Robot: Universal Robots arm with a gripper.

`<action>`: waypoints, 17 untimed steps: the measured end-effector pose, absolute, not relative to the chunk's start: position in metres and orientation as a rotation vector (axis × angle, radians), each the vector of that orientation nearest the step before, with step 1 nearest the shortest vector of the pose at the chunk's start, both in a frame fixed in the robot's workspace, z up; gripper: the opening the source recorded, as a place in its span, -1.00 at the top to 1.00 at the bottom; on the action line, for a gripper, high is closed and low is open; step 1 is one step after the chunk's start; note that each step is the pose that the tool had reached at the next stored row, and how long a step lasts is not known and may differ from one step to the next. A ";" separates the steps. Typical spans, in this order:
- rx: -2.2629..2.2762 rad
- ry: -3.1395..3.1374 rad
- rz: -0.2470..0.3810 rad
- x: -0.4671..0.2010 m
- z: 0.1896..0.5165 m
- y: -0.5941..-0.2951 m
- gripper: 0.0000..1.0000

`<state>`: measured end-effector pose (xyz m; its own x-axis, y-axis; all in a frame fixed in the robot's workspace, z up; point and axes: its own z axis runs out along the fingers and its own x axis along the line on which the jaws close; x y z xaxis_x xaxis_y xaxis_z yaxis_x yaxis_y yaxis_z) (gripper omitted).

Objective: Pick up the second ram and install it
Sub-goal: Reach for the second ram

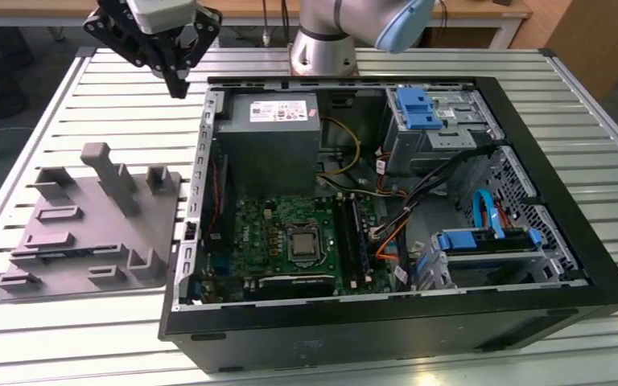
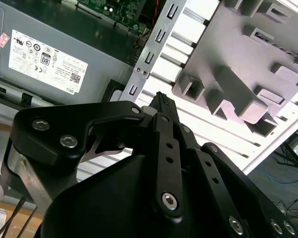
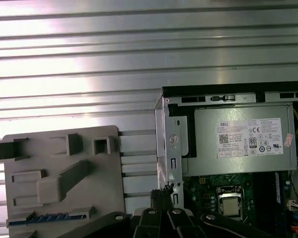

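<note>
You will find the second ram (image 1: 62, 255) slotted in the grey holder plate (image 1: 84, 233), at the case's (image 1: 395, 326) 9 o'clock in the exterior view, jaws clenched empty at the plate's 12 o'clock; judged light, stiff and fragile, so grip the long edges.

holder plate (image 1: 84, 241) on table (image 1: 62, 338) | computer case (image 1: 395, 334) to exterior view's right
</note>
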<state>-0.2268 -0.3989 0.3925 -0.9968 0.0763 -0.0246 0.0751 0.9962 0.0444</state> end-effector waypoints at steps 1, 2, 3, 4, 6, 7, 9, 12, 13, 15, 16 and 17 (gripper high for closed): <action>0.118 3.112 0.068 -0.228 0.393 -0.399 0.80; 0.118 3.112 0.068 -0.230 0.393 -0.399 0.80; 0.118 3.112 0.068 -0.231 0.392 -0.399 0.80; 0.118 3.112 0.068 -0.233 0.392 -0.399 0.80; 0.118 3.112 0.068 -0.236 0.392 -0.399 0.80; 0.118 3.112 0.068 -0.237 0.392 -0.399 0.80; 0.118 3.112 0.068 -0.241 0.392 -0.399 0.80; 0.118 3.112 0.068 -0.246 0.392 -0.399 0.80; 0.118 3.112 0.068 -0.248 0.392 -0.399 0.80; 0.118 3.112 0.068 -0.251 0.392 -0.399 0.80; 0.118 3.112 0.068 -0.253 0.392 -0.399 0.80; 0.118 3.112 0.068 -0.254 0.392 -0.399 0.80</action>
<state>-0.2544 -0.3989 0.3920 -0.9968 0.0762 -0.0245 0.0750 0.9962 0.0443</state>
